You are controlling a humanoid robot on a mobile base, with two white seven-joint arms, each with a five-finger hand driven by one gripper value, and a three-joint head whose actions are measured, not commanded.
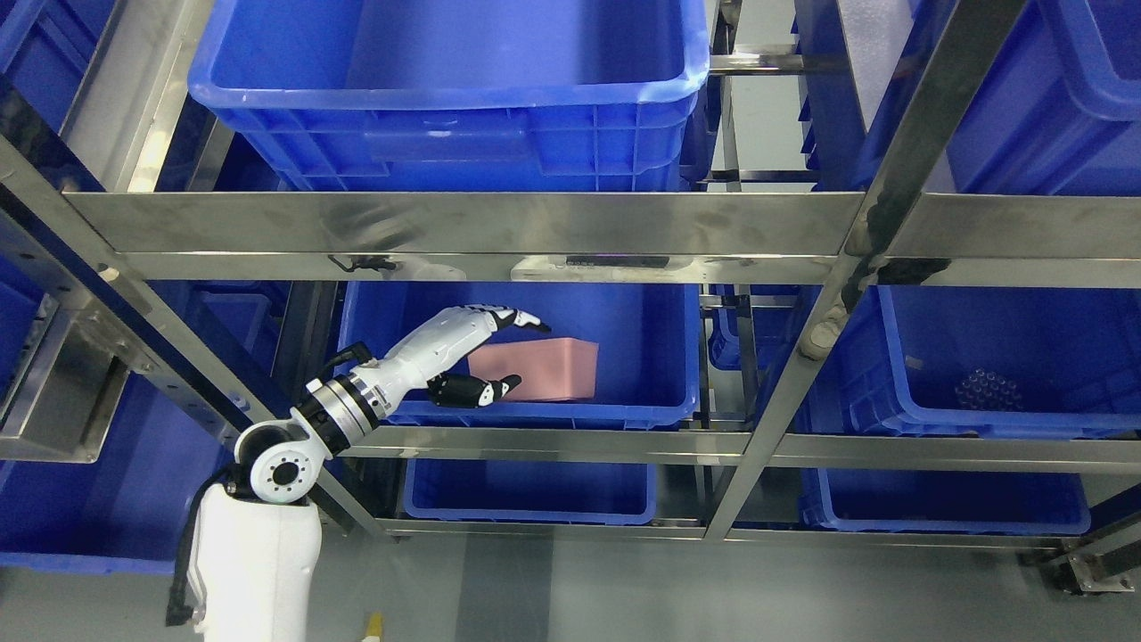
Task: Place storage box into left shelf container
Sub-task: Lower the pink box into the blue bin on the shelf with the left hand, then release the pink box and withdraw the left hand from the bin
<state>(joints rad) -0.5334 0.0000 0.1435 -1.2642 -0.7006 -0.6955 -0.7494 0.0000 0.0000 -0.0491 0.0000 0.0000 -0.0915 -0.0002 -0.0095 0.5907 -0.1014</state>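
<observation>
Head view: steel rack [463,223] fills most of the frame, polished crossbeams and angled uprights, grey floor [553,588] below. Blue plastic bins on every level. Top bin [446,98] sits on the upper beam, cut off by the top edge. Middle level: left shelf container [660,357] with open top; a second bin [1007,357] to its right, past the diagonal upright. Bottom level: two lower bins [526,490], partly covered by the beams in front. More blue bins at far left and upper right, cropped by the frame edges.

Storage box [548,368]: pink, deep, inside the left shelf container, leaning toward the back wall, lower edge hidden behind the container's front rim. Can't tell whether it rests on the floor of the bin.

Left hand [468,357]: arm enters from lower left, white forearm, silver wrist ring, reaching over the container's front rim. Fingers [517,319] extended above the box's left end, thumb [486,390] below it, box's left end between them. Contact unclear – looks like a loose spread bracket around the end rather than a firm pinch; can't confirm touch.

Hard to read: small dark round cluster [988,390] in the right bin, can't identify. Small yellow item at the bottom edge, cut off. Reflections on the beams blur detail.
</observation>
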